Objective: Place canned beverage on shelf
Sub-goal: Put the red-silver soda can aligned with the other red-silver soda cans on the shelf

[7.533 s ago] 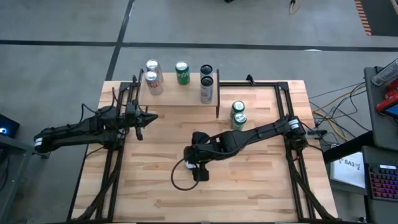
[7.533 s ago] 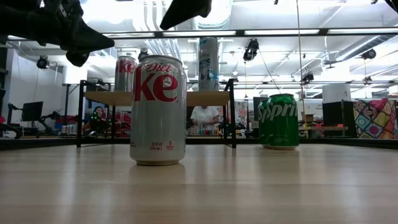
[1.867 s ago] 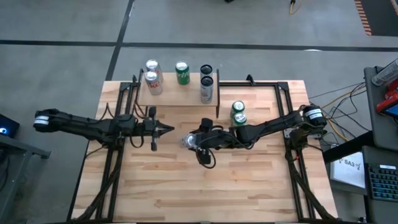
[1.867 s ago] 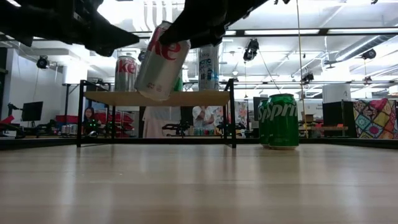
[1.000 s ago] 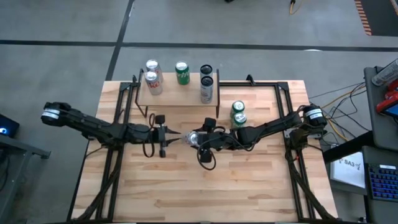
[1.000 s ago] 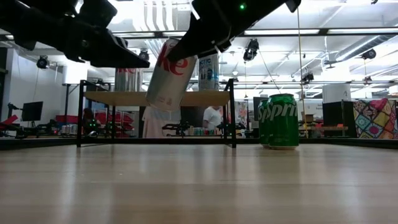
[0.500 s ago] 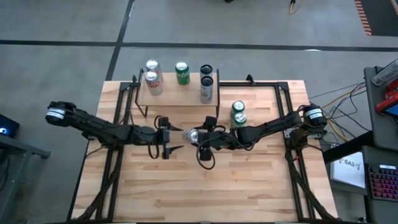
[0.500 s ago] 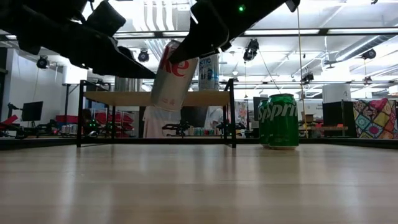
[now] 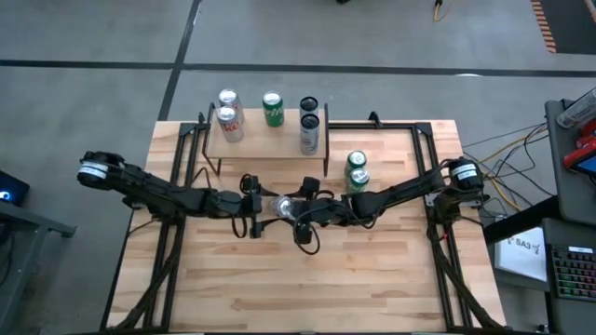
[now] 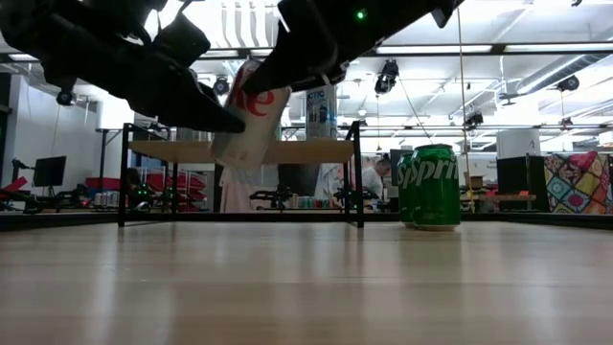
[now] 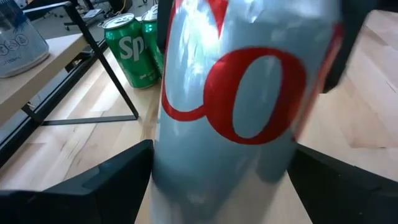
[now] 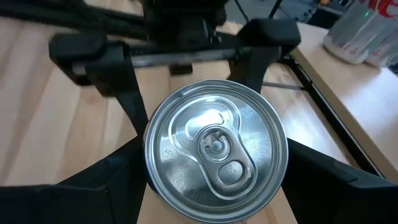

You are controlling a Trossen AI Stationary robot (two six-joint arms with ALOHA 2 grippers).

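Note:
A silver and red Diet Coke can (image 9: 283,206) hangs tilted above the table's middle, with my right gripper (image 9: 298,209) shut on it. My left gripper (image 9: 264,205) is open, and its two fingers (image 11: 93,186) stand on either side of the can's lower part (image 11: 230,124). The shelf (image 9: 270,144) stands at the table's far edge on black legs. It carries two Diet Coke cans (image 9: 228,116), a green can (image 9: 272,109) and two tall cans (image 9: 309,126). In the low view the held can (image 10: 251,125) shows in front of the shelf (image 10: 316,151). My right gripper pinches the can's top end (image 12: 149,177) between its two fingers (image 12: 106,180), one on each side of the wall just under the rim. It reaches in from the table's right side. The can is lifted clear and tilted, its bottom toward the left arm. My left gripper flanks the can's lower part; whether its fingers touch it I cannot tell.
Two green Sprite cans (image 9: 357,172) stand on the table right of the shelf, close behind my right arm. Black frame rails (image 9: 168,242) run along both table sides. Bare wood (image 9: 307,288) lies toward the near edge.
My left gripper has moved toward the table's right edge, up to the can, and has opened; its fingers now stand on either side of the can. My right gripper has taken the can from the table and lifted it, and the can is now tilted, bottom end toward the left gripper.

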